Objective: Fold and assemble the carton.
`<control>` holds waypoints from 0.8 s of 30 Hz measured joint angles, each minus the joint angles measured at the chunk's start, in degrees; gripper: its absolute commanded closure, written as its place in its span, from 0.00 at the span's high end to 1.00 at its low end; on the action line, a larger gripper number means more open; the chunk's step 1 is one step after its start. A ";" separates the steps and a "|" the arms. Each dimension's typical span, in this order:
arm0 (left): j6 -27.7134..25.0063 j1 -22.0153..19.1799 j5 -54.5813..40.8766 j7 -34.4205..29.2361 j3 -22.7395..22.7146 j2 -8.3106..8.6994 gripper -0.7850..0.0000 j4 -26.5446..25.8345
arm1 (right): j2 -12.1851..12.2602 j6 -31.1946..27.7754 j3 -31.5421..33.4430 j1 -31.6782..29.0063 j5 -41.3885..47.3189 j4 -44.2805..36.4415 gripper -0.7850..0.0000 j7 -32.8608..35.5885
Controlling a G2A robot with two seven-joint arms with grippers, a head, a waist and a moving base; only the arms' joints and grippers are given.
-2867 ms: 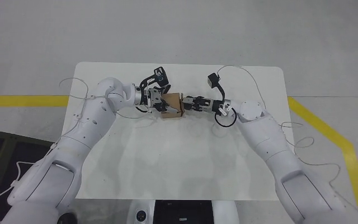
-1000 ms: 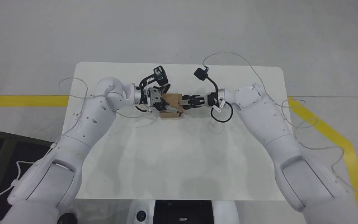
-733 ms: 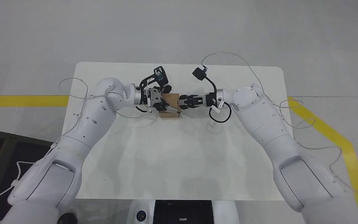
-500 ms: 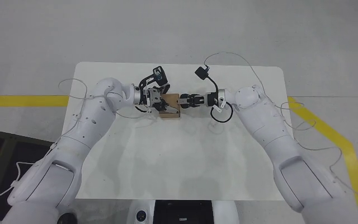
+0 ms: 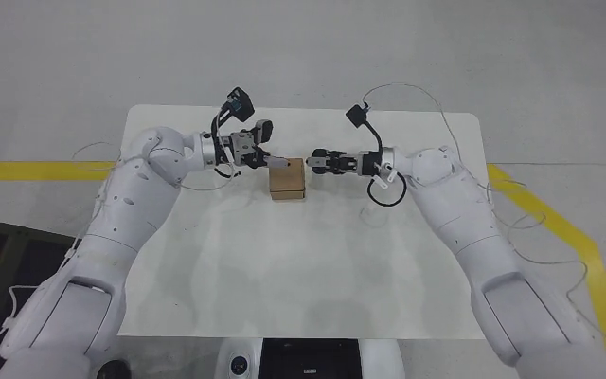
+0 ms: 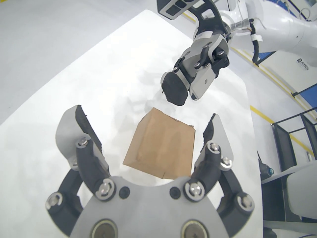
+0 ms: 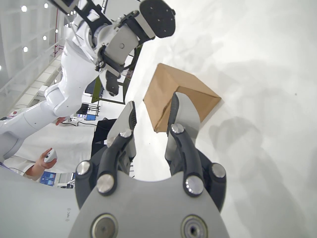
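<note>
The carton (image 5: 287, 178) is a small brown box with its flaps shut, standing on the white table (image 5: 303, 275) toward the back middle. In the left wrist view the carton (image 6: 161, 147) lies just past my left gripper (image 6: 146, 112), which is open and holds nothing. In the top view the left gripper (image 5: 262, 156) hangs off the carton's back-left corner. My right gripper (image 5: 311, 159) sits at the back-right corner, apart from the box. Seen from its own wrist, the right gripper (image 7: 153, 100) has a narrow gap between its fingers with nothing in it, and the carton (image 7: 173, 92) lies beyond it.
Loose cables (image 5: 417, 118) trail over the table's back right, and another cable (image 5: 109, 152) hangs at the left edge. Bare table spreads in front of the carton toward the near edge.
Both grippers were pressed against the carton. The left arm has since let go and drawn back to the left, the right gripper has backed off a little, and the carton stands alone as a closed box.
</note>
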 measured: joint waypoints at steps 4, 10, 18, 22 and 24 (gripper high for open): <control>3.25 1.55 -2.16 -2.79 -3.07 1.41 1.00 -3.77 | 1.06 -5.69 2.56 -1.37 -2.06 -2.26 1.00 -4.49; 7.81 3.69 -3.55 -6.18 -6.86 3.07 1.00 -9.37 | 3.34 -12.55 7.83 -3.58 -10.69 -4.85 1.00 -13.57; 10.77 4.12 -2.79 -8.69 -10.29 4.44 1.00 -12.38 | 6.91 -16.78 17.97 -8.49 -32.66 -12.81 1.00 -29.38; 11.43 3.66 -3.07 -9.57 -11.63 4.94 1.00 -12.50 | 8.43 -16.29 23.33 -12.46 -43.64 -18.67 1.00 -36.95; 11.82 3.28 -3.01 -10.01 -12.03 5.12 1.00 -12.55 | 9.02 -16.26 25.45 -14.29 -46.98 -20.75 1.00 -39.28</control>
